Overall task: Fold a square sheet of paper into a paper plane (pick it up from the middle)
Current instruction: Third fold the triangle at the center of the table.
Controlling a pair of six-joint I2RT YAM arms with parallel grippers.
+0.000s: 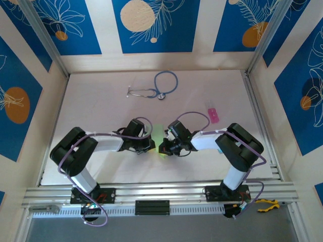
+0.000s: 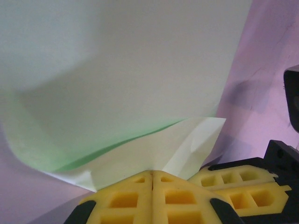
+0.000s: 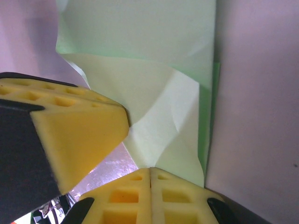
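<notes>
The pale green sheet of paper [image 1: 160,134] sits just below the centre of the overhead frame, caught between the two arms where they meet over the worktop [image 1: 101,101]. The left tool [image 2: 152,173] has its yellow pads pressed flat together. A turned-over flap of the sheet runs down into the seam between them, so it appears to pinch that edge. The right tool [image 3: 150,170] is closed the same way, with the flap's corner ending at its pad tips, and it looks to grip the flap from the opposite side. Holding from both sides probably keeps the thin sheet from sliding while a fold is set. The flap shows only soft creases and its free edges curl, so I judge the folding to be at an early stage.

At the left of the right wrist frame, the left tool's pad lies just beside the flap, so the tightest spot is between the tools themselves. Open worktop lies around them. The stethoscope [image 1: 154,88] at upper centre and the small pink block [image 1: 213,115] right of centre are both well apart from the sheet.
</notes>
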